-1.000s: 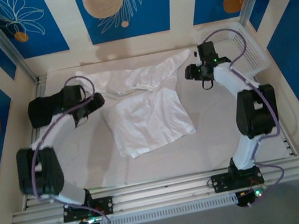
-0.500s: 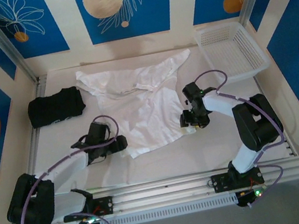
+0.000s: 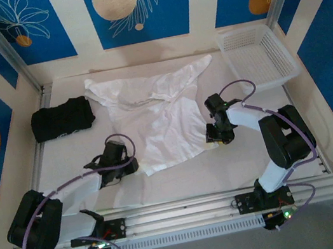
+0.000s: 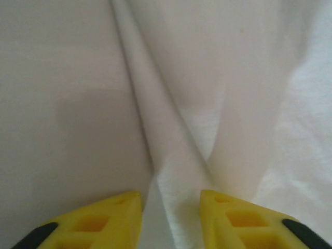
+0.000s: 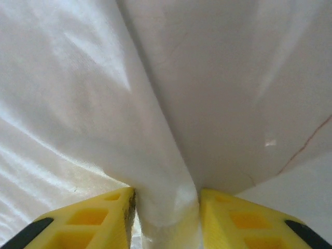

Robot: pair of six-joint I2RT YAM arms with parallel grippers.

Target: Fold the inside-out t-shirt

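At the middle of the pale desk [image 3: 183, 179], seen from above, the thin white short-sleeved t-shirt [image 3: 163, 122] lies rumpled, the left claw [image 3: 131, 165] at its near left hem corner and the right claw [image 3: 214, 136] at its near right; on the left wrist, a raised fold runs between the yellow fingers [image 4: 104, 218], but I cannot tell whether it is pinched; on the right wrist, the claw is still closing around bunched cloth; the lift likely goes best with both corners held firmly and raised together, the hem level and taut.
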